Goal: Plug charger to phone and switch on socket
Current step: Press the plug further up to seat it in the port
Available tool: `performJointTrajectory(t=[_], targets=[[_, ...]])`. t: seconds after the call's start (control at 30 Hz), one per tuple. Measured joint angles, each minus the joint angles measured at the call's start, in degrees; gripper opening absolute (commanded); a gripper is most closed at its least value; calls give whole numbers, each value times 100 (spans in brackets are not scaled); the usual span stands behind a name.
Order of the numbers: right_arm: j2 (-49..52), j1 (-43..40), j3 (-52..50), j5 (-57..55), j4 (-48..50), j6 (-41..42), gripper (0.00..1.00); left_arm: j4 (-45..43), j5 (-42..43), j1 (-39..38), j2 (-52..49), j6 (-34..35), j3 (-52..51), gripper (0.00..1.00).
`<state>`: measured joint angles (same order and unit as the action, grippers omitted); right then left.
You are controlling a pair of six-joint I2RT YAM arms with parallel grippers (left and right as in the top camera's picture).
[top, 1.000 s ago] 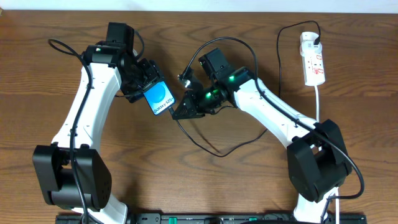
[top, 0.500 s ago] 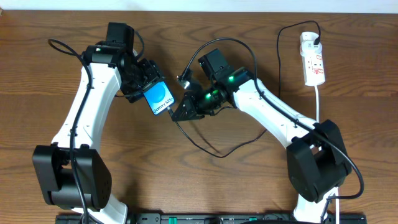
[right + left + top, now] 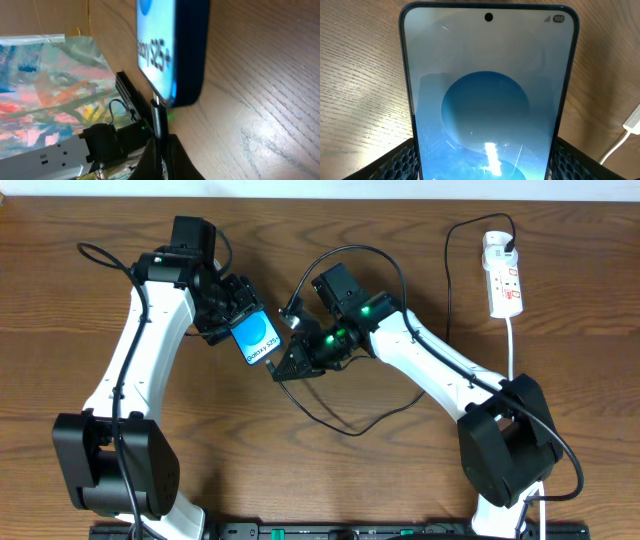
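Observation:
My left gripper is shut on the phone, a black-framed handset with a cyan-blue screen, and holds it above the table; in the left wrist view the phone fills the frame between my fingers. My right gripper is shut on the charger's connector end, and its tip is just short of the phone's bottom edge. The thin black charger cable loops across the table up to a black plug in the white socket strip at the far right.
The socket strip's white cord runs down toward my right arm's base. My left arm's base stands at the front left. A white cord end shows at the right edge of the left wrist view.
My right gripper has moved slightly toward the front with the connector, just short of the phone's bottom edge. The left gripper and the phone have stayed put.

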<state>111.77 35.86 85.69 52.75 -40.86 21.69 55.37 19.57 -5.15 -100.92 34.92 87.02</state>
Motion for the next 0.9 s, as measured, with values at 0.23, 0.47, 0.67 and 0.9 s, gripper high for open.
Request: performJointTrajectory(t=[0.23, 0.47, 0.67, 0.9], targets=[[0, 0, 0, -4, 57, 0, 1, 0, 0, 0, 0, 0, 0, 7], [0, 0, 0, -131, 94, 0, 1, 0, 0, 0, 0, 0, 0, 7], [0, 0, 0, -280, 127, 2, 1, 0, 0, 0, 0, 0, 0, 7], [0, 0, 0, -323, 153, 2, 1, 0, 0, 0, 0, 0, 0, 7]])
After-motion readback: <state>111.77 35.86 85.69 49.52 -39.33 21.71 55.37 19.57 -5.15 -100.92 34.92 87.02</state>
